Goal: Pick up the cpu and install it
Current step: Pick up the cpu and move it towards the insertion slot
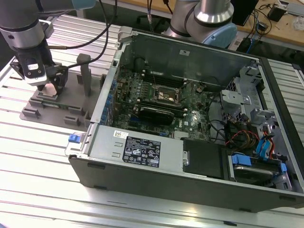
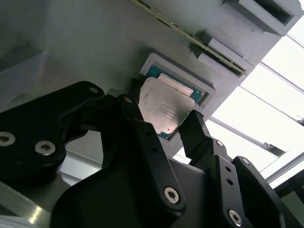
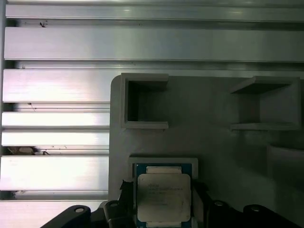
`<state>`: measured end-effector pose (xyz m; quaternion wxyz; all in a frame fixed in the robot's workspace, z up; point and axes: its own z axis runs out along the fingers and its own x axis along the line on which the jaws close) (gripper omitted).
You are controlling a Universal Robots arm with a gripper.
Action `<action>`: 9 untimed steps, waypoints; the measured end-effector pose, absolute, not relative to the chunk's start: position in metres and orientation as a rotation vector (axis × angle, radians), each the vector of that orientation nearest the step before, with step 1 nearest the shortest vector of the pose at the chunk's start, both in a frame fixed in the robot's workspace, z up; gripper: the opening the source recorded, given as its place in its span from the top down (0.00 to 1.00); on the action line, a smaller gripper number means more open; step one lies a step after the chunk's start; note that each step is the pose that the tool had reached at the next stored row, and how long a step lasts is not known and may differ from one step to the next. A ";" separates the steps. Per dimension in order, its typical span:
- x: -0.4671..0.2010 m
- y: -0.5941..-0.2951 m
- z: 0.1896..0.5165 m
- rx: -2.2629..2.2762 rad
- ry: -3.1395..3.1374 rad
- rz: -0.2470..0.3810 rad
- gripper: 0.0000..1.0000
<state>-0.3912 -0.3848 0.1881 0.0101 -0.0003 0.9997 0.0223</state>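
The cpu [image 3: 164, 197] is a flat square chip with a silvery top plate and a green rim. It lies in the square recess of the grey plastic fixture [image 3: 213, 142], which sits at the exterior view's left. My gripper [image 1: 49, 89] is lowered onto the fixture [image 1: 52, 108]. In both wrist views its black fingers [image 2: 195, 130] stand on two opposite edges of the cpu [image 2: 164, 107] and look closed against them. The open cpu socket [image 1: 166, 95] sits on the motherboard inside the computer case.
The open computer case [image 1: 142, 154] fills the middle and the exterior view's right, with a black card [image 1: 154, 114], cables and drive bays inside. An upright grey post [image 1: 84, 71] rises from the fixture close to my gripper. A second arm's base [image 1: 204, 19] stands behind the case.
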 end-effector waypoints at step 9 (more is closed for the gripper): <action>-0.391 -0.385 0.187 -0.001 3.121 0.070 0.40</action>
